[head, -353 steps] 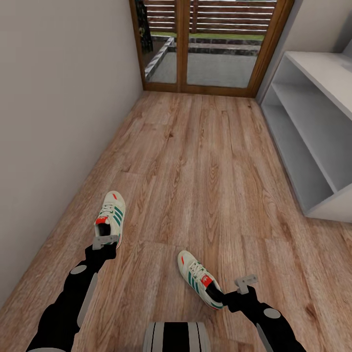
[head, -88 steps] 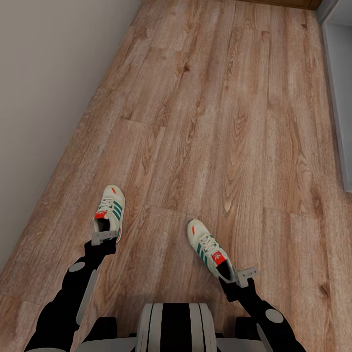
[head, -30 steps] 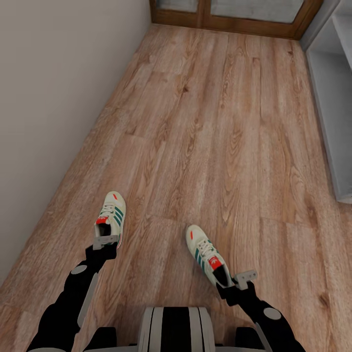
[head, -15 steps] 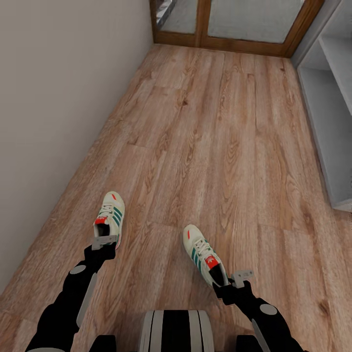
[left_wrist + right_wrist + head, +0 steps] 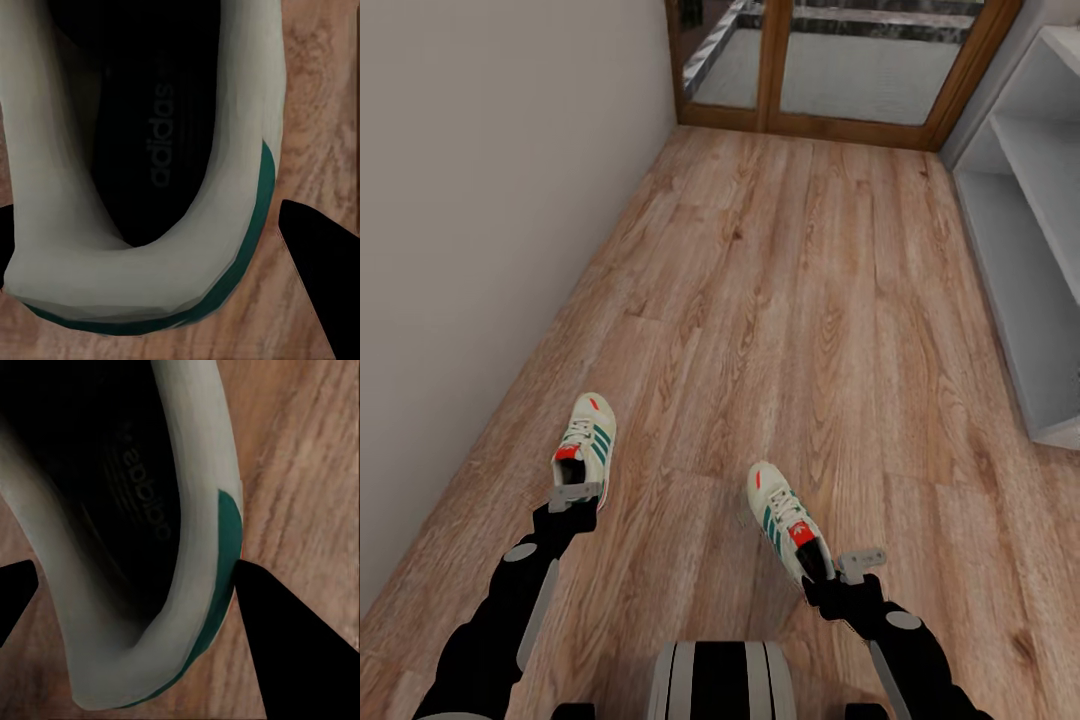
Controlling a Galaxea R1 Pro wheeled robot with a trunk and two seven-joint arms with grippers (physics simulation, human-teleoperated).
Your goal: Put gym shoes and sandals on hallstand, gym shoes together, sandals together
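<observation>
Wood-plank floor (image 5: 840,300) runs toward the glass doors. Each claw, left (image 5: 574,492) and right (image 5: 840,570), clamps 1 light, soft-sided sneaker (image 5: 586,440) (image 5: 784,518) by its stiffer heel rim.

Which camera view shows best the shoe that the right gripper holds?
The head view: the gym shoe shows whole, with laces, green stripes and red tongue patch. The right wrist view gives its heel collar and dark insole close up.

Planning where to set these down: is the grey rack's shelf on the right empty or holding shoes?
Empty as far as shown: the hallstand shelves visible in the head view are bare grey; its farther part is cut off.
</observation>
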